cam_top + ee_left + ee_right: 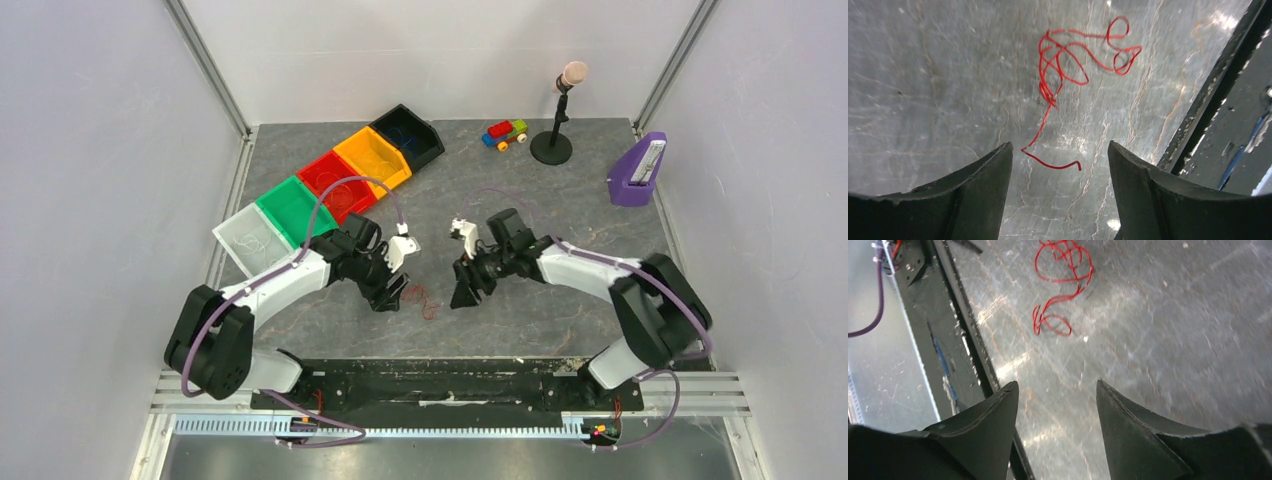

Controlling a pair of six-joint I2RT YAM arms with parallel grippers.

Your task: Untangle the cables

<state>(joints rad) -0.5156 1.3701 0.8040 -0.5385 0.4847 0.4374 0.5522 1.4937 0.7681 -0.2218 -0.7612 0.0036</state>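
The grey marbled table (pixel 560 310) carries one loose red cable (pixel 427 301) near its middle front, curled in flat loops. At far left runs a diagonal row of bins: clear (pixel 236 243), green (pixel 279 200), red (pixel 318 168), orange (pixel 352 144), black (pixel 426 150). Far right are a toy truck (pixel 505 133), a microphone stand (pixel 552 147) and a purple holder (pixel 630 183).

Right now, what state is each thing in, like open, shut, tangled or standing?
Red cable: looped and tangled, lying loose on the table, unheld.
Left gripper: open, empty.
Right gripper: open, empty.
Microphone: standing upright.
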